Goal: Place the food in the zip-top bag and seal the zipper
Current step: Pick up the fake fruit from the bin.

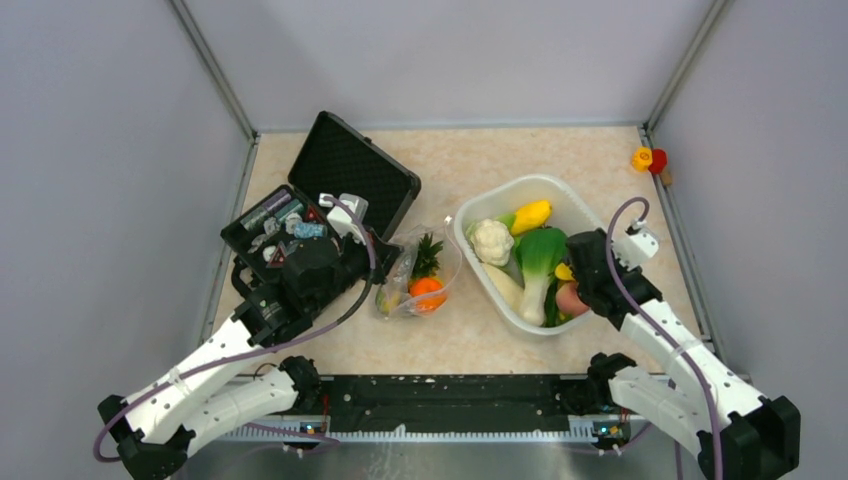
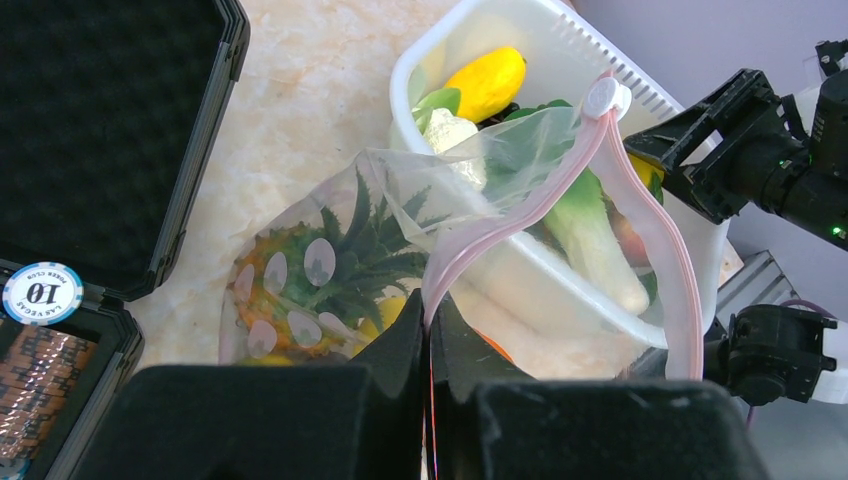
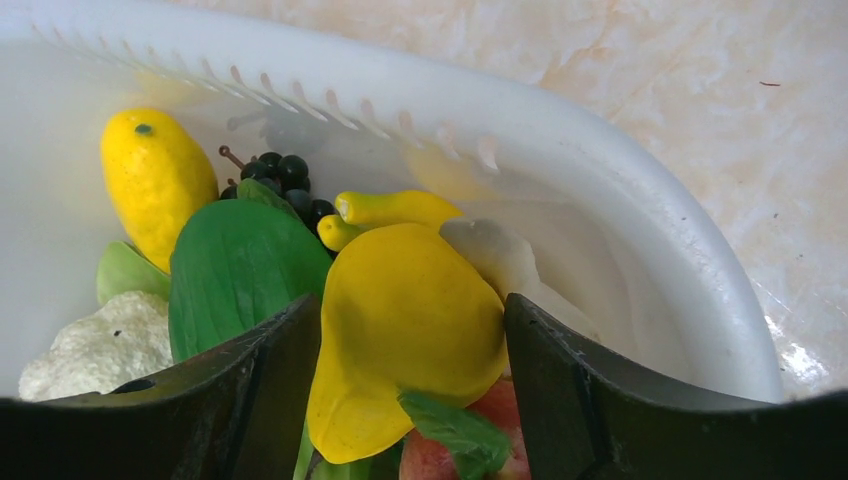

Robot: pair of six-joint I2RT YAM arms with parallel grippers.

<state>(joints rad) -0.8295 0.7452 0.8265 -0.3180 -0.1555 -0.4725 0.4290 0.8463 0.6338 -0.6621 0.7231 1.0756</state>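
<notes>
From above, hard to tell where the left arm (image 1: 300,285) ends: wrist over the near-left edge of the bag (image 1: 418,275), clear and crumpled on the worktop (image 1: 500,150) between an open black case (image 1: 350,170) and the white tub (image 1: 515,183), with pineapple (image 1: 428,255) and orange (image 1: 427,291) inside. Right arm (image 1: 605,280) down over the tub's near-right corner, masking some of the food there; cauliflower (image 1: 490,241), mango (image 1: 532,215) and green stalk (image 1: 541,255) in plain sight. Small red-and-yellow toy (image 1: 648,159) alone by the far right corner. From the left wrist: left tool (image 2: 430,325) pinched shut on the pink zipper (image 2: 530,205), bag mouth lifted and gaping, white slider (image 2: 605,97) at its far end; orange mostly hidden behind the fingers; chip marked 10 (image 2: 42,293) in the case, itself cut off by the frame. From the right wrist: right tool (image 3: 410,310) spread wide on either side of a yellow fruit (image 3: 390,345), close against it; squeezing or only flanking, cannot tell. Dark berries (image 3: 290,180) half behind a green leaf (image 3: 240,270).
</notes>
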